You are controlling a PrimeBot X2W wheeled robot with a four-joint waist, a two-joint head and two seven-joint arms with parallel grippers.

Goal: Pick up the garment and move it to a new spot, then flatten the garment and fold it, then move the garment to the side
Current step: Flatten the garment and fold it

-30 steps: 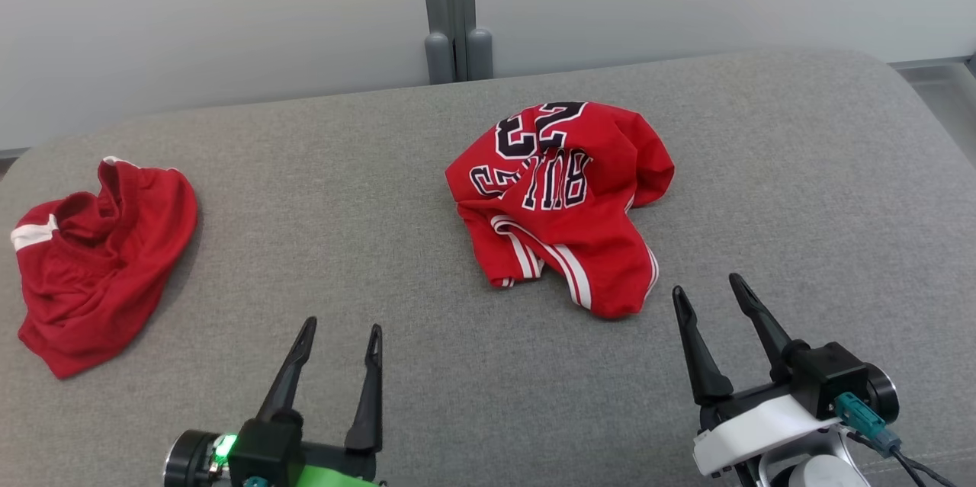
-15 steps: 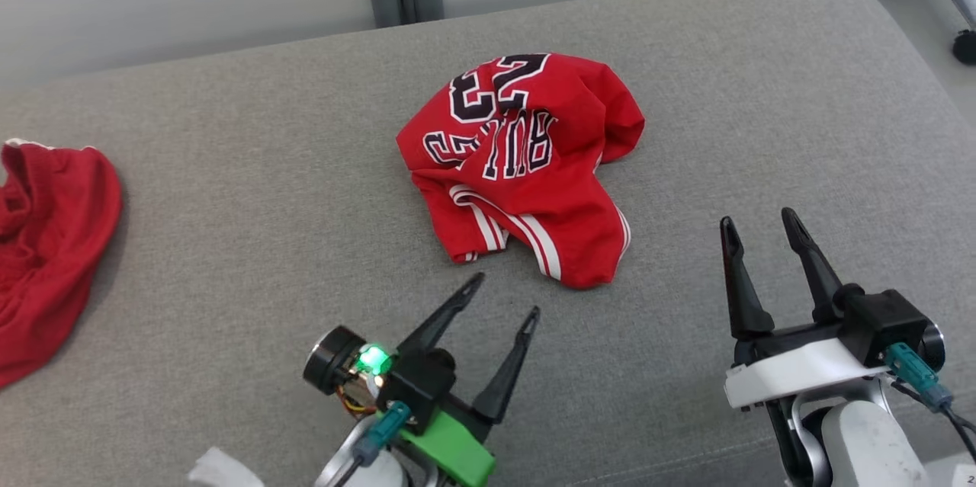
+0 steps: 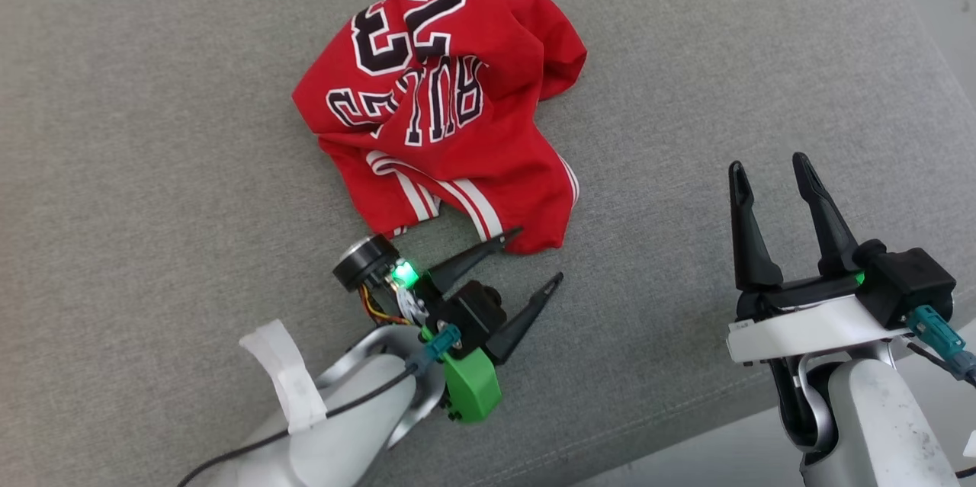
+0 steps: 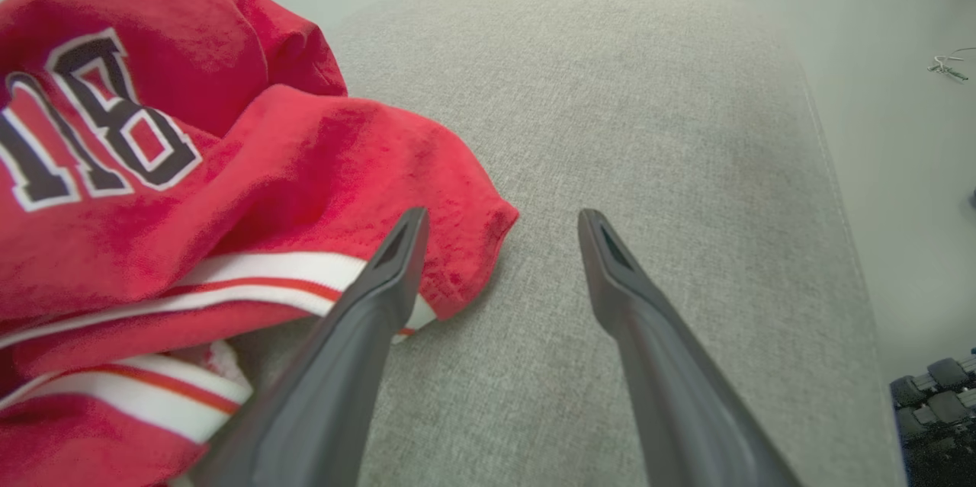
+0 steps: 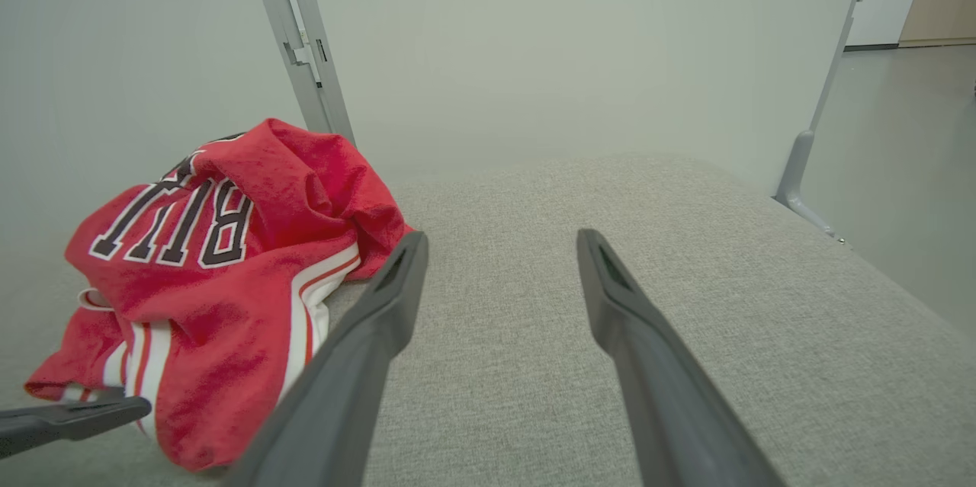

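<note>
Since half a second ago the left arm has swung in to the near hem of the garment [image 3: 450,113], and the head camera has tipped down as well. Its pale forearm now slants up from below the garment, the wrist turned so the two dark fingers point at the garment's near right corner. The left gripper [image 3: 539,253] is spread wide. In the left wrist view [image 4: 501,214] one finger lies across the white-striped hem and the other reaches over bare cushion [image 3: 152,167] just past that corner. Whether the first finger touches the cloth cannot be told.

The right gripper [image 3: 768,161] hovers well to the right of the garment, level with its near hem. Its fingers are spread, point away from the robot and hold nothing; in the right wrist view [image 5: 502,235] the garment sits to their left.

The garment [image 4: 152,167] is a red jersey, crumpled in a heap on the grey cushion. Black, white-edged numerals and letters read upside down on top, and white-and-red striped trim is bunched along the near edge [image 5: 221,243].
</note>
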